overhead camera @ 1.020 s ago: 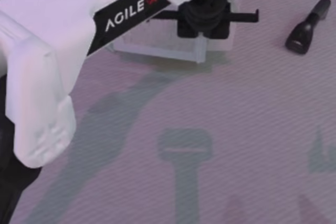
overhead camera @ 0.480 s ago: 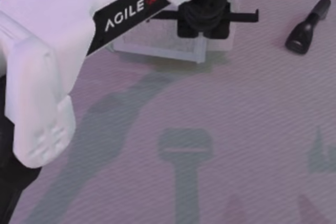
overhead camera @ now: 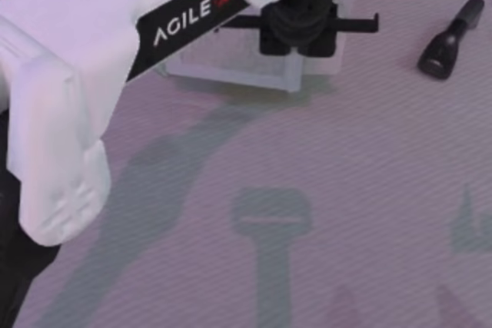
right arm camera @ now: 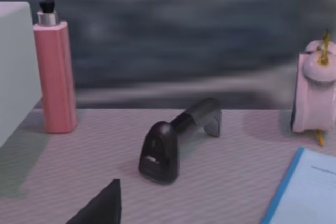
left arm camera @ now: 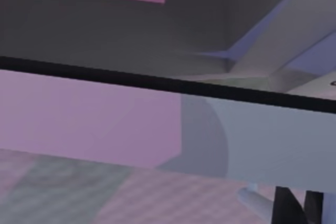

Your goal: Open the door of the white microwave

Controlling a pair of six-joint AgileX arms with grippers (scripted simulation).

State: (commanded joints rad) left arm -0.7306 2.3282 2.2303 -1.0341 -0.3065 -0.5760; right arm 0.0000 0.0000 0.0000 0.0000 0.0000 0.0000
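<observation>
Door (overhead camera: 231,59) barely swung since before — left hand (overhead camera: 298,36) over it, grip unclear — scanner (overhead camera: 450,40) well apart

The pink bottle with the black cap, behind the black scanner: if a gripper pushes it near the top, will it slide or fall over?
The pink bottle would probably tip, since it stands upright, tall and narrow. Its flat sides may let it rest without rolling afterwards. It looks light, perhaps plastic, but its weight cannot be seen.
</observation>
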